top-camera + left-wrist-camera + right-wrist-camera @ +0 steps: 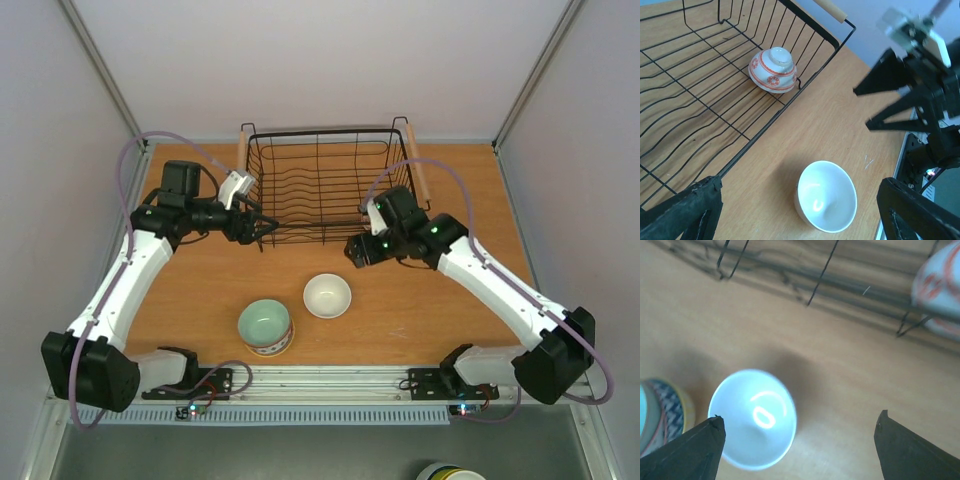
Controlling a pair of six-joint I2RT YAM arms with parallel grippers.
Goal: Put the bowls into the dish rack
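Note:
The black wire dish rack [320, 190] with wooden handles stands at the back middle of the table. A red-and-white bowl [772, 70] lies upside down in its near right corner; it also shows in the right wrist view [940, 295]. A white bowl [327, 295] and a pale green bowl [265, 326] stacked inside patterned bowls stand upright on the table in front of the rack. My left gripper [262, 228] is open and empty at the rack's near left corner. My right gripper [352, 250] is open and empty, above and just behind the white bowl [752, 417].
The rack's near wire wall [765, 130] runs close beside the left gripper. The right gripper [910, 95] shows across from the left wrist camera. The green bowl's side [660, 410] sits left of the white bowl. Another bowl's rim [450, 472] shows below the table's front rail.

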